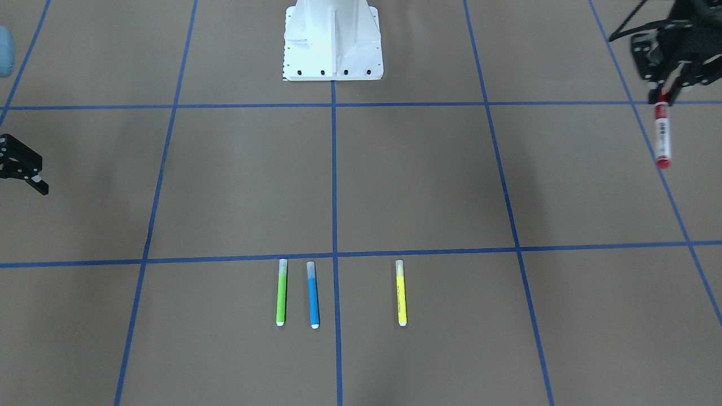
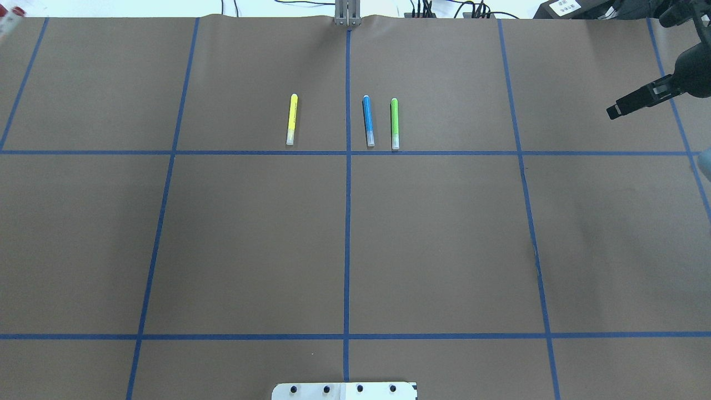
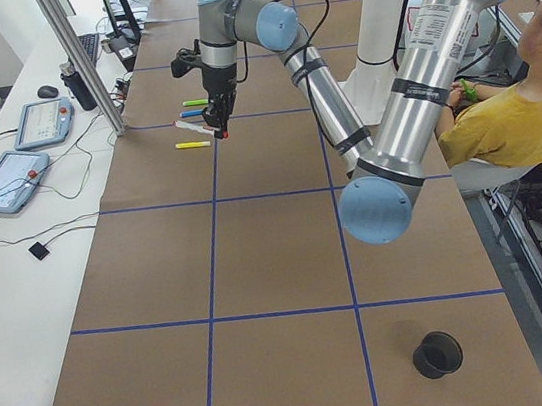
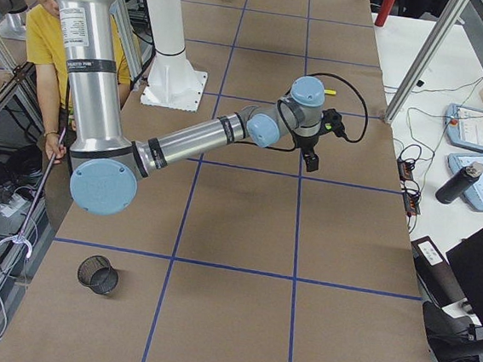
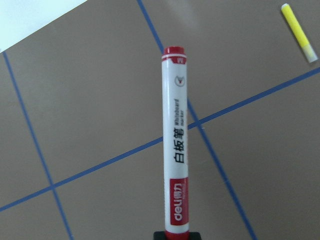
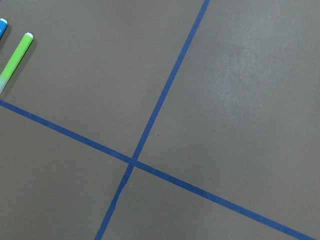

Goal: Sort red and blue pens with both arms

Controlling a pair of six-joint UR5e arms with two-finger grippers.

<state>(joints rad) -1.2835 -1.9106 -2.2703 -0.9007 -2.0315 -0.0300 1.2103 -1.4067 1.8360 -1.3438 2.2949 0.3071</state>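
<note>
Blue pen [image 2: 367, 121]: flat in far row, right of centre line [image 2: 348, 222], long axis near-to-far; your right gripper [image 2: 639, 103] (jaw state unclear) sits nearer. Red pen [image 1: 662, 132]: clamped in left gripper [image 1: 664, 93], far left

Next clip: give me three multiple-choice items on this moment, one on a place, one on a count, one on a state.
1. Where does the blue marker lie? A) between the green marker and the yellow marker B) stacked on them C) off to one side of both
2. How many markers lie on the table? A) two B) three C) four
3. The red marker is: A) lying flat B) held by the left gripper C) standing on its end
Key: 1 A, green and yellow flank it; 2 B, green, blue and yellow lie there; 3 B, the gripper is clamped on one end.
</note>
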